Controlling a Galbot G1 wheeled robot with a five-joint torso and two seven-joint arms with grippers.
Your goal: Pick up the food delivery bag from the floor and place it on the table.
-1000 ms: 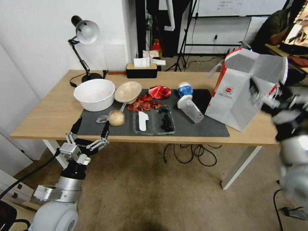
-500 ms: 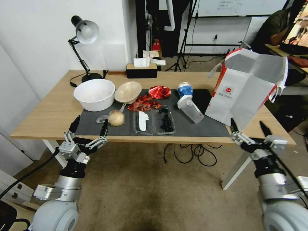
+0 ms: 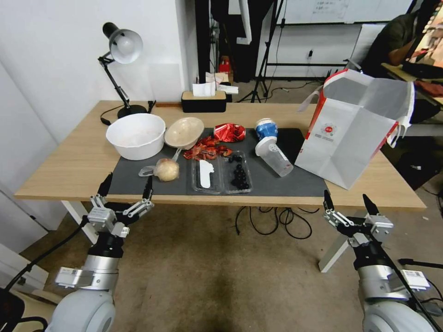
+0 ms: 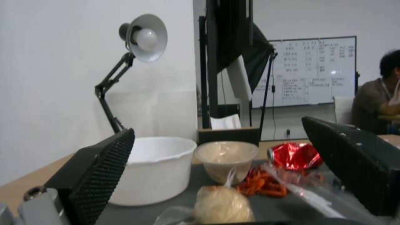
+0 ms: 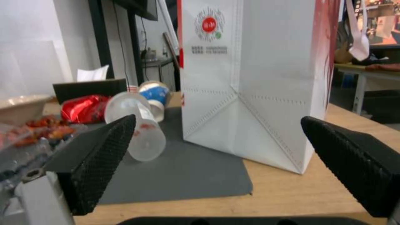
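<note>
The white food delivery bag point(image 3: 353, 124) stands upright and open at the right end of the light-wood table point(image 3: 69, 166), partly on the dark mat; its round red logo faces front, and it fills the right wrist view point(image 5: 250, 78). My right gripper point(image 3: 349, 206) hangs open and empty at the table's front edge, just in front of the bag, not touching it. My left gripper point(image 3: 124, 186) is open and empty at the table's front left edge. The brown-grey floor point(image 3: 207, 276) lies below, with black cables point(image 3: 272, 219) under the table.
On the mat sit a white bowl point(image 3: 136, 135), a beige bowl point(image 3: 184, 132), a red snack packet point(image 3: 229, 132), a tipped clear bottle point(image 3: 274, 157), a blue cup point(image 3: 266, 127) and plastic trays point(image 3: 221, 174). A lamp point(image 3: 121, 50) and tissue box point(image 3: 203, 100) stand at the back.
My right arm has dropped from beside the bag's upper side to the table's front edge, leaving the bag standing on the table. The left gripper sank slightly.
</note>
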